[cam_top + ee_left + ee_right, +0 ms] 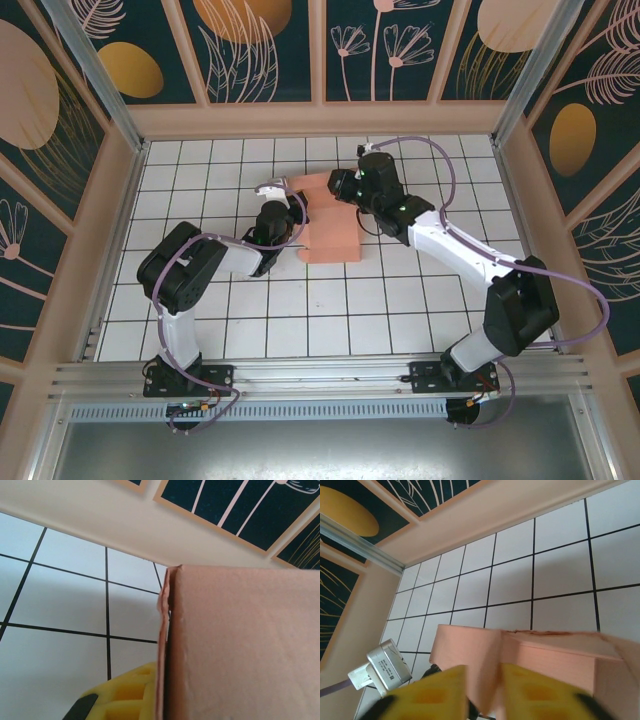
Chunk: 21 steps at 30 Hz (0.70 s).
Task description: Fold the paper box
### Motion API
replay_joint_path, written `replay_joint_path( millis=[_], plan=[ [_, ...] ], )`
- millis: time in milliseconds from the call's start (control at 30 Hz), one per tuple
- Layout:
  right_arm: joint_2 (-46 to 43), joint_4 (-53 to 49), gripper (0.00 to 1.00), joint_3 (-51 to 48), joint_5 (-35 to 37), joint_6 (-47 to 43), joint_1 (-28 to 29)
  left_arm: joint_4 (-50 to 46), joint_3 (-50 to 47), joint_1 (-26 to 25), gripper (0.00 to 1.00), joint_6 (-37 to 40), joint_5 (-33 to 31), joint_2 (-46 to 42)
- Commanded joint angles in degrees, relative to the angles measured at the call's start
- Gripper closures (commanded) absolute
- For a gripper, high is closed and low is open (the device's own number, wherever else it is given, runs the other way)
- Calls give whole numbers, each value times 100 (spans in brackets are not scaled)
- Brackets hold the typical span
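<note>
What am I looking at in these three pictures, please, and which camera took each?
Two robot arms are bolted at the near edge of a white tiled table. The wide picture comes from a fixed camera above and behind them; the other two come from cameras on the wrists, hence the yellow fingers. On the table lies a salmon-pink paper box, partly folded. The left gripper is shut on its edge. The right gripper straddles a folded wall; whether it pinches I cannot tell.

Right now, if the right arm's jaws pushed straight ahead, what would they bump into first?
The paper box, it seems: a folded ridge of its pink card sits between the jaws of the right gripper, so they would meet it almost at once.
</note>
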Motion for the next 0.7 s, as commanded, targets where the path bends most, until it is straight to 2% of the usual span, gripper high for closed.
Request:
replay_joint_path(
  millis=[0, 167, 267, 433, 667],
  plan=[
    [-538, 587, 48, -297, 10, -368, -26, -329, 62, -31, 100, 74, -98, -250],
    [-1436, 860, 42, -900, 4, -883, -199, -811, 63, -31, 100, 125, -110, -502],
    [-2013, 1059, 42, -1369, -410, -763, -703, -1026, 83, -30, 100, 219, 3, -657],
    [-2422, 1245, 43, -1893, -1428, -588, -1641, -1123, 45, -31, 100, 293, 384, -851],
    [-2215, 1625, 44, -2066, -3211, -1247, -2174, -1267, 106, -31, 100, 153, 1001, -1030]
  ],
)
